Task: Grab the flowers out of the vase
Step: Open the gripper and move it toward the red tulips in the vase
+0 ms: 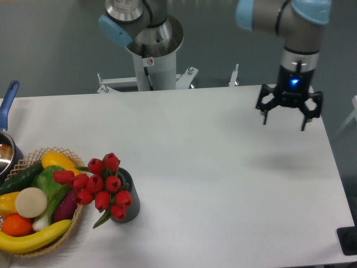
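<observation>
The pincer (284, 119) hangs above the tabletop (223, 184) toward its two o'clock corner, fingers pointing down and spread wide apart with nothing between them. A blue light glows on the wrist just above it, and a faint shadow lies on the white surface below and a little nearer the camera.

Well apart from it, out toward eight o'clock, stands the vase (129, 205), a short dark grey cylinder set upright. The flowers (100, 187) are in it: a bunch of small red tulip buds with green stems and leaves, leaning out of the mouth toward ten o'clock so that the buds hang over the vase's left rim.

Just beside the vase, at its nine o'clock, sits a woven basket (56, 241), its rim touching or nearly touching the flowers' leaves; which of the two cannot be told. In it lie a banana (33, 239), a cucumber (19, 178), an orange fruit (17, 224), a round white slice (30, 202) and other toy produce.

At the tabletop's far nine o'clock edge a pot with a blue handle (8, 101) is partly cut off by the frame.
</observation>
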